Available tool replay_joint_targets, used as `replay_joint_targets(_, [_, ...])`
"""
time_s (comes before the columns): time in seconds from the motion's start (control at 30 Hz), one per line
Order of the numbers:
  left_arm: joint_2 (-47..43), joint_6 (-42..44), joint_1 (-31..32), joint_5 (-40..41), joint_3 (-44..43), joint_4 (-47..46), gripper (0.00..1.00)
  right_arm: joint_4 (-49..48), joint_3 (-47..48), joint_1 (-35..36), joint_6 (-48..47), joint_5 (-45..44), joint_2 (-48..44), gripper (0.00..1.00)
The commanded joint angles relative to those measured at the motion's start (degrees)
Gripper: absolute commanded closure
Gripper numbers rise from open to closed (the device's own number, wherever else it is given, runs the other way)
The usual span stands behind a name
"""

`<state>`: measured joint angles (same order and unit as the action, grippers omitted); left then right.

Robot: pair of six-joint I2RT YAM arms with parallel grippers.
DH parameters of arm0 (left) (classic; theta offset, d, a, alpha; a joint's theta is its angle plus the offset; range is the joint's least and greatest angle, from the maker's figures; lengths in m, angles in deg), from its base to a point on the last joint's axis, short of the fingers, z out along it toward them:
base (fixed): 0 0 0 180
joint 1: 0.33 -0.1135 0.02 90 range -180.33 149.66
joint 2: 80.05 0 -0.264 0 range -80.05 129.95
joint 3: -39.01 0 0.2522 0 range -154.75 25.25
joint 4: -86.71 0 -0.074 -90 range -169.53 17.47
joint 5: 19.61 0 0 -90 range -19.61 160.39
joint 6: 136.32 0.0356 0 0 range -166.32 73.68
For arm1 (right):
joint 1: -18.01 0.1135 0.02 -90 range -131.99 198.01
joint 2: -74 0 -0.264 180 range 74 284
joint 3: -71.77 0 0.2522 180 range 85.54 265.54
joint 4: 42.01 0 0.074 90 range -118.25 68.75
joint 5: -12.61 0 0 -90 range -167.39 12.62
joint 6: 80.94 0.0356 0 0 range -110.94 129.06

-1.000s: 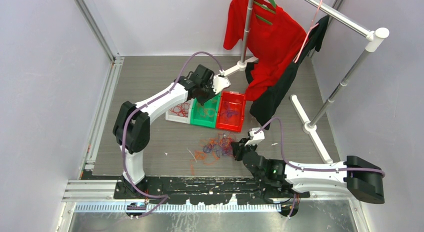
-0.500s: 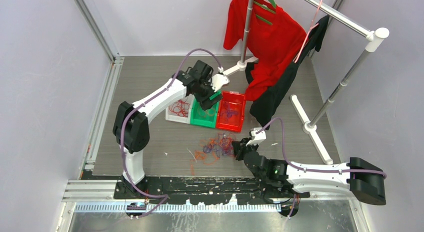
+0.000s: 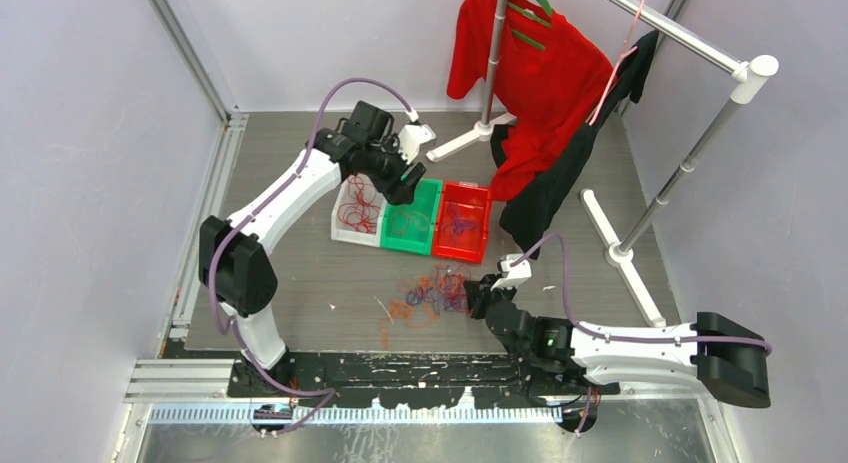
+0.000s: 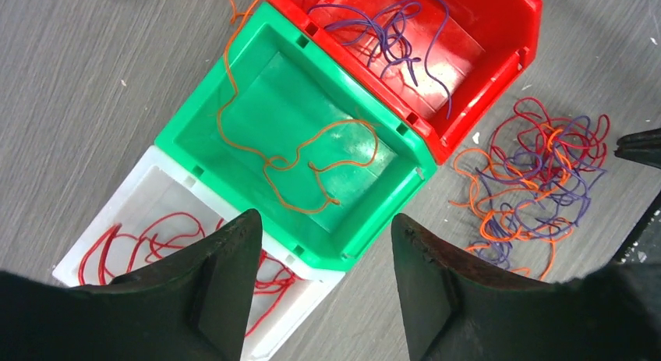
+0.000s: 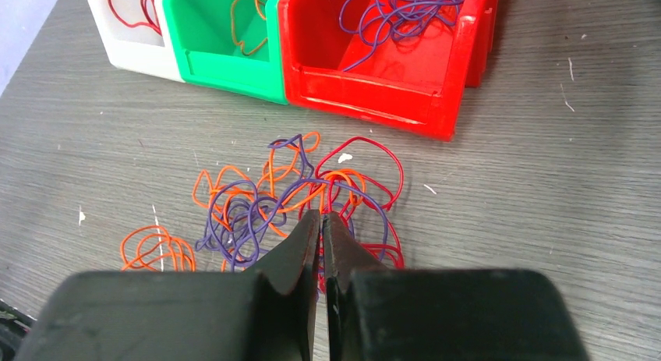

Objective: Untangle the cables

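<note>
Right pincer [image 5: 321,215] closed at the cables [image 5: 284,197]; left pincer [image 4: 325,219] parted, empty.

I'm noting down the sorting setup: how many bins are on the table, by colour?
White bin: 1
Green bin: 1
Red bin: 1
Total: 3
</note>
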<state>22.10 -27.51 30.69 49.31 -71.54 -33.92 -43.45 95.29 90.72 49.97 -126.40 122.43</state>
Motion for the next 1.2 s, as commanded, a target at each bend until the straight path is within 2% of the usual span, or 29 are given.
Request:
replay_joint_targets(0.0, [4.1,1.8,0.1,-2.0,-1.7,-5.0,0.38,-1.8,2.3,0.3,0.9,-1.7,0.8,0.89])
replay_joint_targets(0.1, [10.2,4.3,0.1,-3.4,-9.2,-3.3,0.41,-0.8,2.7,0.2,1.0,-2.0,0.9,0.89])
replay_joint_targets(0.2, [15.9,3.9,0.1,-3.5,-15.4,-3.5,0.48,-0.1,3.0,0.2,1.0,-2.8,0.8,0.89])
replay_joint_targets(0.33, [21.1,4.3,0.1,-0.8,-19.4,-6.8,0.56,0.1,3.1,0.2,1.0,-3.3,0.8,0.89])
replay_joint_targets(0.43, [24.0,4.0,0.1,1.0,-22.2,-8.2,0.57,0.2,3.1,0.3,1.1,-3.1,1.0,0.89])
replay_joint_targets(0.57, [29.3,-0.2,-0.5,-0.1,-28.9,-5.2,0.51,0.6,3.2,0.2,1.2,-2.7,1.5,0.89])
replay_joint_targets(0.8, [31.3,-2.4,-1.2,-0.8,-30.0,-4.6,0.58,1.6,3.0,0.2,1.0,-2.9,0.9,0.89])
replay_joint_targets(1.17, [37.6,-7.9,-3.3,-2.6,-37.4,1.4,0.40,1.6,2.7,0.2,1.2,-2.7,0.8,0.89])
